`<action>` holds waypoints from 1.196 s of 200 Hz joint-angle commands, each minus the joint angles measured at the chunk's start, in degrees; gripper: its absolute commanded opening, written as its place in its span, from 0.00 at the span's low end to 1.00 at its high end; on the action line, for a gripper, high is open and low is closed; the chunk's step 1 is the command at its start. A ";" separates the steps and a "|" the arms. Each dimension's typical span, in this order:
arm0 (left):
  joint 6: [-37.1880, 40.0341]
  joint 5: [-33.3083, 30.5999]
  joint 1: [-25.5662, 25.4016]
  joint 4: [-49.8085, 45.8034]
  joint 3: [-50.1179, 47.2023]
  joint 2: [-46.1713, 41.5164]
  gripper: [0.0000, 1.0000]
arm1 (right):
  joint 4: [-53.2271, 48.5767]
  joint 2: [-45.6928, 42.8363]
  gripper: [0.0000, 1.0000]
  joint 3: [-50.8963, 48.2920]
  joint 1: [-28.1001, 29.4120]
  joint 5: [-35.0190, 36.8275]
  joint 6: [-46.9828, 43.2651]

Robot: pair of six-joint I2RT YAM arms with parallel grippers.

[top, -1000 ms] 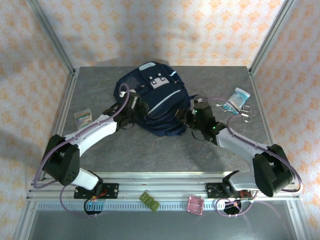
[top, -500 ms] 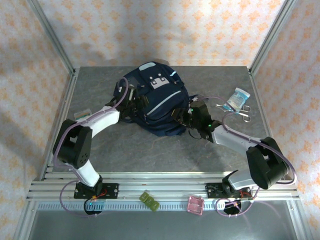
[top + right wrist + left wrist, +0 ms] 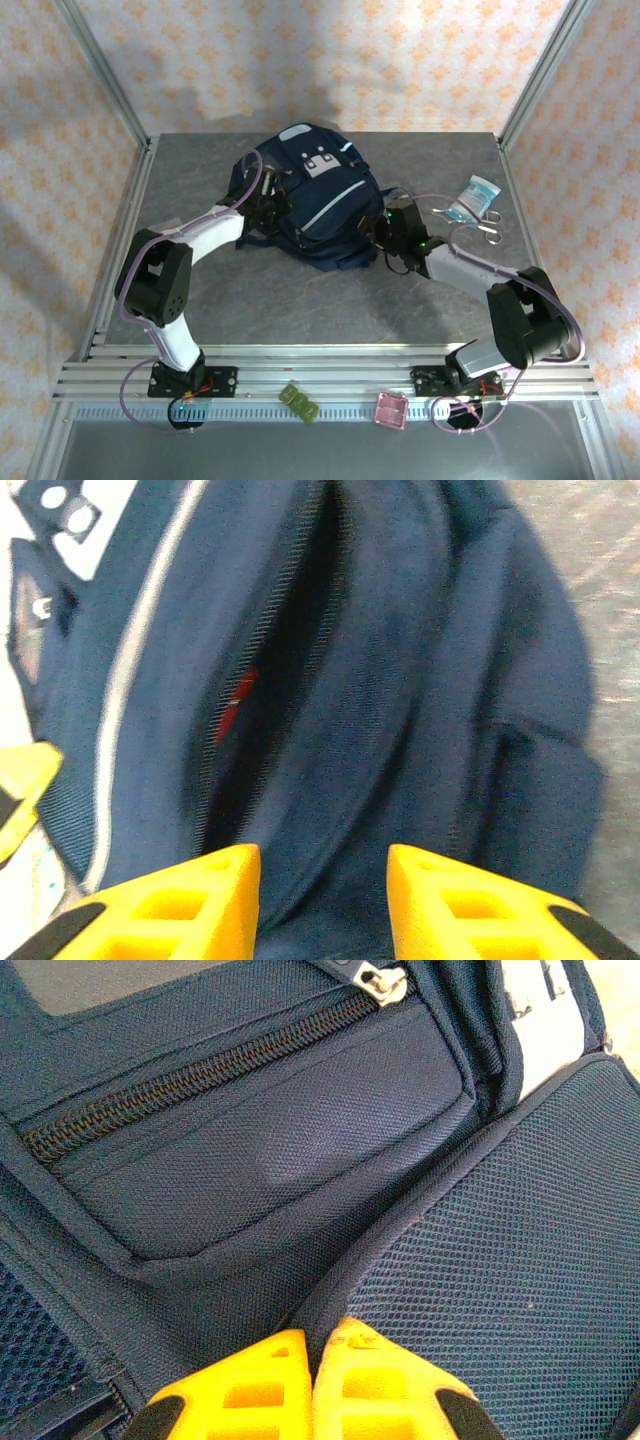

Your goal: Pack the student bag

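**Two pincers at the student bag [image 3: 318, 205]: limp load, hold it by the seams**

The bag lies on the bench [image 3: 300, 300], centre and toward the far side, front panel up. In the right wrist view its main zip gapes, with something red inside.

Handling (judgement): woven cloth and mesh, limp and bulky, not fragile. It should sag and drag rather than lift as one block. The best holds are the piped seams, the zip edge and the straps; flat panels would likely slip.

The left pincer [image 3: 315, 1385] is pressed together at a piped seam below the pocket zip. I cannot tell whether cloth is caught. The right pincer [image 3: 325, 900] stands partly spread, facing the bag's right flank beside the opening.

The scissors [image 3: 487, 226] and blue packet [image 3: 476, 196] lie to the right, apart from the bag.

Compared with a second earlier, the left arm has moved forward, and its pincer has moved slightly farther along the bag's left side. The right arm has tucked in. The bag has hardly shifted.
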 commanded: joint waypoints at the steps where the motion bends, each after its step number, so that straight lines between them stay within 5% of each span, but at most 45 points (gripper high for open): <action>1: -0.10 1.01 0.20 1.68 -2.34 -3.31 0.00 | -1.24 -0.38 0.37 -2.50 -0.89 2.52 0.99; 57: -5.99 4.25 0.20 6.04 -9.53 -10.82 0.00 | 2.50 6.20 0.37 -0.51 -1.17 0.93 0.85; 130: -17.29 7.74 -0.07 14.79 -17.14 -16.40 0.00 | 1.84 22.21 0.35 18.05 -2.14 -1.25 -2.76; 187: -20.68 6.80 -0.04 17.79 -17.00 -16.86 0.00 | -5.00 10.49 0.39 13.52 -1.10 4.07 -8.83; 239: -24.75 8.90 -0.07 20.55 -17.27 -17.19 0.00 | -2.55 0.50 0.29 8.54 10.26 0.83 -16.95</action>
